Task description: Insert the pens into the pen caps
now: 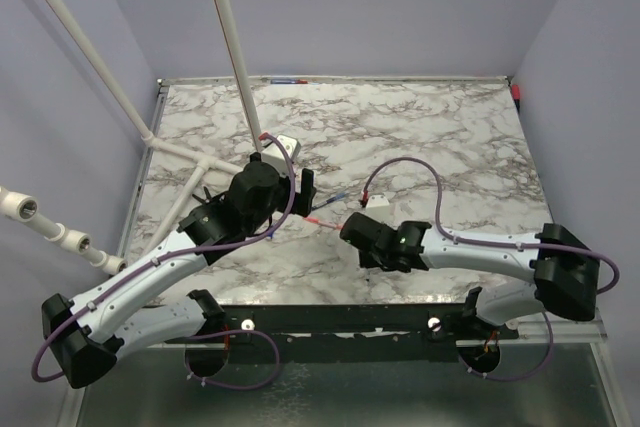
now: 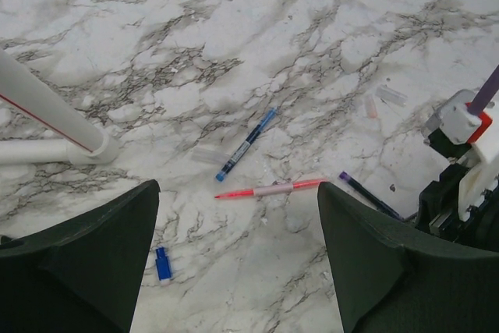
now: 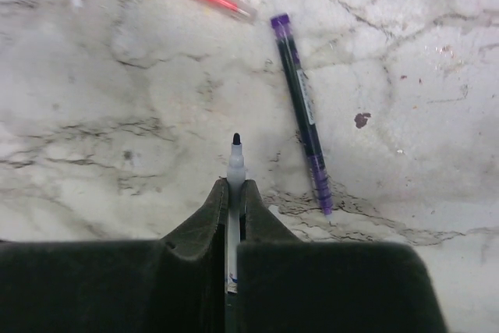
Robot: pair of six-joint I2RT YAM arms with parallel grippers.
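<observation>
Lilac walls (image 1: 350,7) close in a white, marble-patterned worktop (image 1: 450,137). White pipes (image 1: 228,37) stand along its left side. Two robot arms reach from the near edge toward the middle.

Three pens lie loose near the middle of the worktop. One blue pen (image 2: 246,144) lies on a slant. One red pen (image 2: 269,189) lies just nearer the arms, almost crosswise, close to the blue pen but not touching it. One dark pen (image 3: 302,115) with purple ends lies to the right of the red pen, one end near it but apart from it.

A fourth pen, the pale pen (image 3: 235,157) with a dark tip, is clenched between the closed fingers of the right end effector (image 3: 235,185). Its tip pokes out past the fingertips, beside the dark pen. Whether the tip touches the worktop cannot be told.

The left end effector (image 2: 238,216) hangs above the red and blue pens, its two fingers spread wide and grasping nothing.

One blue cap (image 2: 162,263) lies alone on the worktop, nearer the arms than the red pen.

Three short cap-like pieces also lie there. A faint tube (image 2: 209,155) is just beside the blue pen. A clear tube (image 2: 390,95) and a pinkish tube (image 2: 371,107) lie close together farther right. They are too small to tell whether they are caps.
</observation>
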